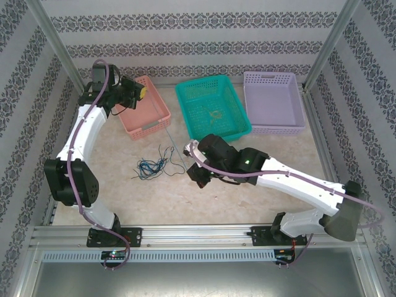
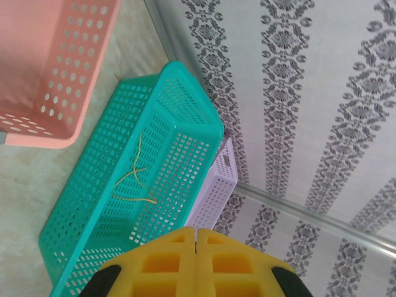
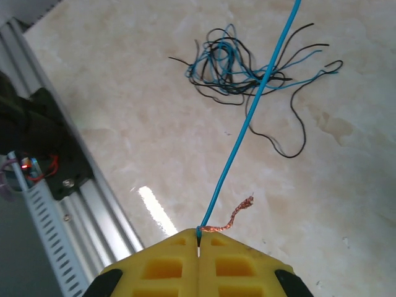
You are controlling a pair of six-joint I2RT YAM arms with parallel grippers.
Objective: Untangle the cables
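Pinching the blue wire point(image 3: 247, 117) by its stripped end: my right gripper point(image 3: 198, 247) is clenched on it, with copper strands point(image 3: 238, 213) curling out just beside the pads. It sits well above the table point(image 1: 185, 204), just in front of the green basket's point(image 1: 183, 108) near wall.

The wire runs straight away from my jaws, crosses the tangle point(image 3: 238, 65) of black and blue wires, and leaves the wrist view at its upper edge. It is not looped through the tangle but only passes above it. The tangle sits on the table in front of the green basket, off toward its left. One yellowish wire point(image 1: 215, 114) lies inside the green basket.

Left gripper point(image 2: 197, 238): clenched on the blue wire's other end, held left of the green basket, above the pink basket point(image 1: 148, 127).

Step in hand, as I judge it: bring the blue wire, already clear of the tangle, to the pink basket.

Notes for doing it well:
- Watch the tangle. If the whole bunch drags along, stop.
- The grip is at the very tip, so a hard tug may slip it out.
- Keep the wire clear of the other wires while carrying it off.
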